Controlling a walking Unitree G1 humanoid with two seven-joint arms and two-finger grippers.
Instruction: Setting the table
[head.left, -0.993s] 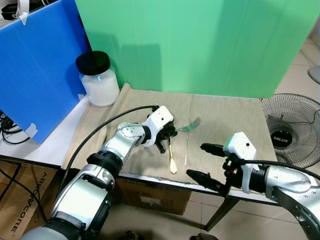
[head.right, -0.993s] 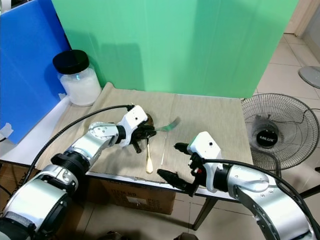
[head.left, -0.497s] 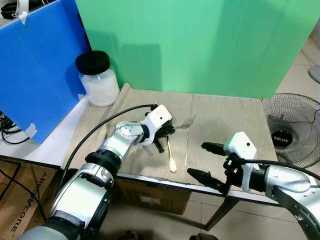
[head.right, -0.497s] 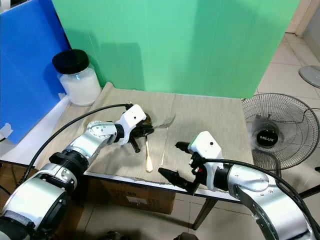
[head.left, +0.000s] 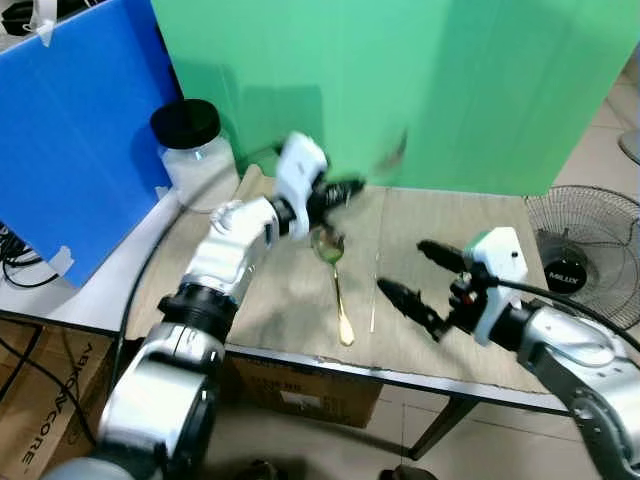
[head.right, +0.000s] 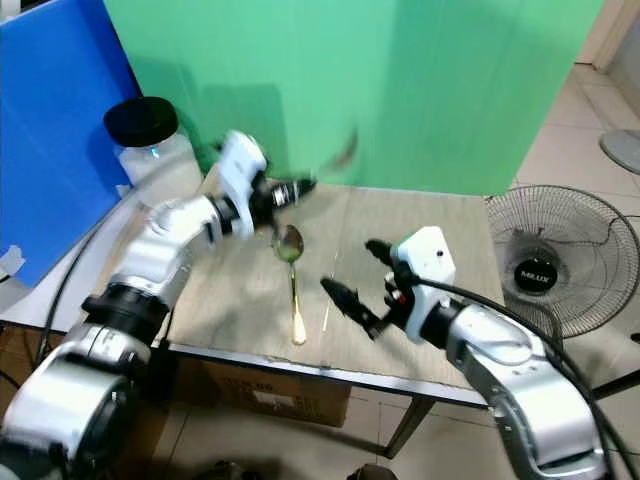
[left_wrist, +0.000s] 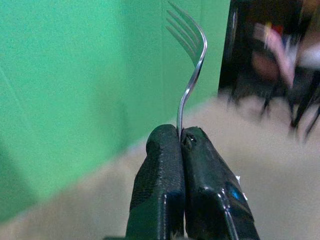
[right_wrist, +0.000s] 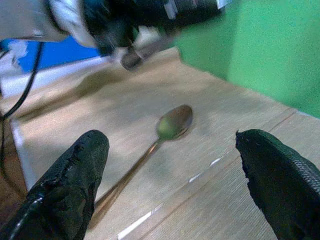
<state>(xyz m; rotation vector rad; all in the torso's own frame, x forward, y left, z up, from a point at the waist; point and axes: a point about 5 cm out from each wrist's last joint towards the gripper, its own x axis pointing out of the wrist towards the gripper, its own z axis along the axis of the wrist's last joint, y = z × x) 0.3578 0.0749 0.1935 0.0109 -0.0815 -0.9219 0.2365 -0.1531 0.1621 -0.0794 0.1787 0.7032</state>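
Note:
My left gripper (head.left: 347, 188) is raised above the beige cloth (head.left: 445, 225), shut on the handle of a silver fork (left_wrist: 192, 56). The fork's tines point up against the green board, and it is blurred in the eye views. A gold spoon (head.left: 338, 286) lies on the cloth below it, bowl toward the back. Beside the spoon runs a thin slit in the cloth. My right gripper (head.left: 400, 267) hovers open just right of the slit, its fingers (right_wrist: 75, 185) spread wide with the spoon (right_wrist: 172, 121) ahead between them.
A glass jar with a black lid (head.left: 194, 143) stands at the back left by a blue board (head.left: 70, 130). A green board (head.left: 450, 80) walls the back. A floor fan (head.left: 590, 250) stands to the right, and a cardboard box (head.left: 40, 400) sits under the table's front edge.
My left gripper lifted the fork off the cloth and swung up toward the green board, uncovering the spoon's bowl. My right gripper rose and moved in over the table.

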